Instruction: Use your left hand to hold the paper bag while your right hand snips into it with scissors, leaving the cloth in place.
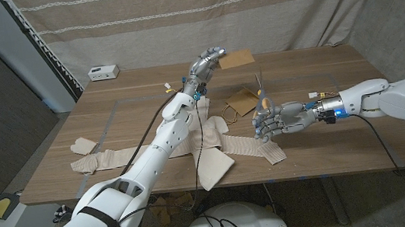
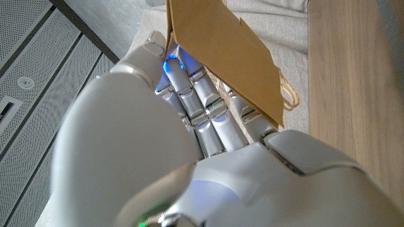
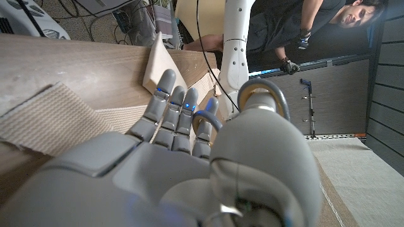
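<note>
My left hand (image 1: 206, 66) is raised over the far middle of the table and grips a brown paper bag (image 1: 239, 56) by one end. In the left wrist view the bag (image 2: 222, 53) lies across the fingers (image 2: 202, 94), its twine handle (image 2: 290, 94) hanging free. A second brown paper piece with a handle (image 1: 241, 100) lies on the table. My right hand (image 1: 272, 120) holds the scissors (image 1: 260, 88), blades pointing away from me. The scissors' handle ring (image 3: 262, 94) sits over my right hand (image 3: 177, 126). Beige cloth (image 1: 219, 149) lies under both arms.
More beige cloth (image 1: 85, 148) lies at the table's left side, and a strip (image 3: 53, 120) shows by my right hand. A white box (image 1: 103, 72) stands at the back left corner. A curtain hangs behind the table. A person (image 3: 303, 25) stands to the left of the table.
</note>
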